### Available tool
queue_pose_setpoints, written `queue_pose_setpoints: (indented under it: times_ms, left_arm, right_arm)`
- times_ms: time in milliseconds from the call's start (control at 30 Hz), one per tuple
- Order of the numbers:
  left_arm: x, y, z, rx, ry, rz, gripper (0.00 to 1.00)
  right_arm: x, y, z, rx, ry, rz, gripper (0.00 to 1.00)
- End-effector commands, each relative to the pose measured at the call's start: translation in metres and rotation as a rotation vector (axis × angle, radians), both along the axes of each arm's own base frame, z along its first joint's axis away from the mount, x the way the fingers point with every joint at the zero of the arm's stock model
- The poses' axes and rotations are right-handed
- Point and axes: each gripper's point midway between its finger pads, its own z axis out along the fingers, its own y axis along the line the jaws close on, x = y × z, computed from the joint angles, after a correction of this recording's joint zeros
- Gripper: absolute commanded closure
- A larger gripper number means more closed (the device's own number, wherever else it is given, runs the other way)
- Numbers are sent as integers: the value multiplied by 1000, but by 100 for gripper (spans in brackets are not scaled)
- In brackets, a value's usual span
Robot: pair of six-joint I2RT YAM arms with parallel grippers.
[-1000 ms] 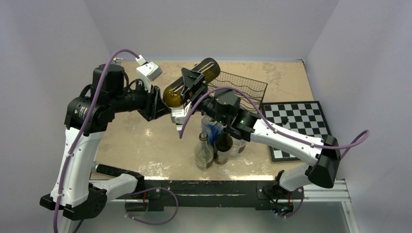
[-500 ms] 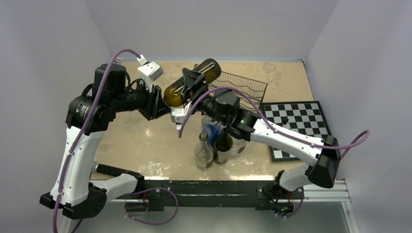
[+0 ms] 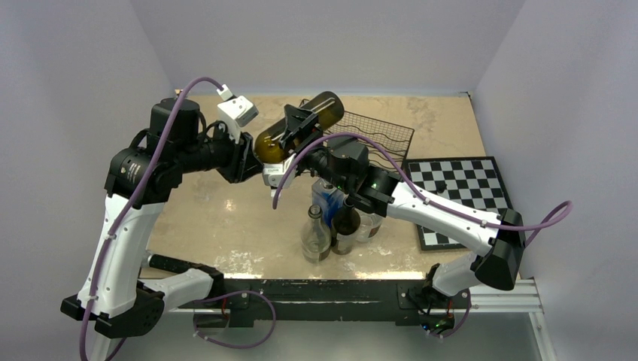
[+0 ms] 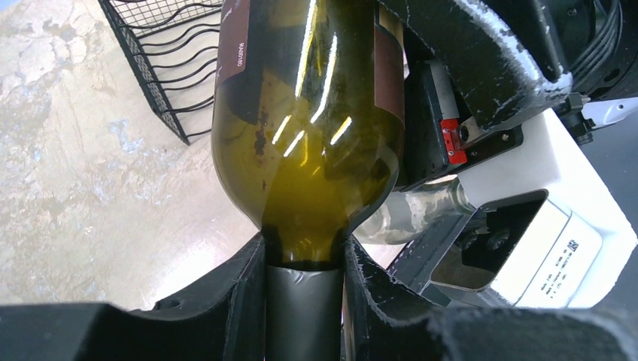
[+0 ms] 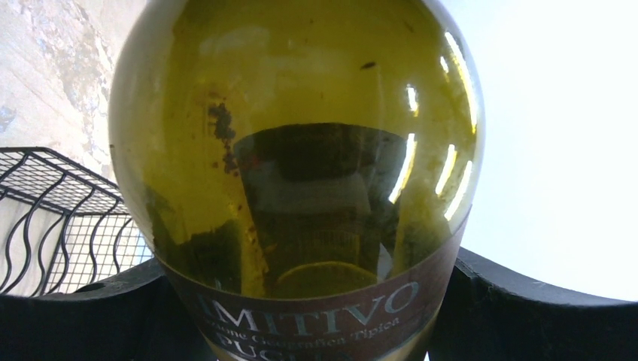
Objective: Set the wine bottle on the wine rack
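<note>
Bottle (image 3: 323,107): L claw (image 4: 305,286), prob. R claw (image 3: 299,126)

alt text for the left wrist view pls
An olive-green glass wine bottle fills the frame, its neck clamped between the black fingers of the left gripper. A black wire-mesh wine rack sits upper left on the mottled beige table.

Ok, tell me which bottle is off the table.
The olive-green wine bottle, held in the air by the left gripper and right gripper; the clear bottle and dark bottle stand on the table.
</note>
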Motion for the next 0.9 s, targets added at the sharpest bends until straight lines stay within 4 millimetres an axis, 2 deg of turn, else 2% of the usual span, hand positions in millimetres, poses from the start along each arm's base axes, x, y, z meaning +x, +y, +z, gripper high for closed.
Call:
queue_pose_setpoints:
  times_ms: [0, 33, 100, 300, 367, 433, 867]
  left_arm:
    - [18, 19, -6, 76, -33, 124, 100]
    - [21, 22, -2, 79, -50, 149, 100]
    - [27, 29, 5, 81, -83, 203, 100]
    - [33, 42, 30, 54, -191, 291, 100]
    - [34, 45, 38, 44, -222, 307, 100]
    - [35, 47, 46, 35, -248, 322, 100]
    - [55, 79, 75, 11, -346, 571, 100]
  right_arm:
    - [-25, -32, 131, 410, -178, 31, 94]
    - [-26, -29, 127, 388, -196, 36, 85]
    - [-25, -24, 116, 346, -225, 40, 60]
    - [-25, -17, 104, 302, -242, 56, 15]
    - [-25, -14, 100, 281, -254, 62, 5]
    - [-25, -11, 96, 260, -267, 66, 1]
    - [-25, -3, 83, 210, -267, 89, 1]
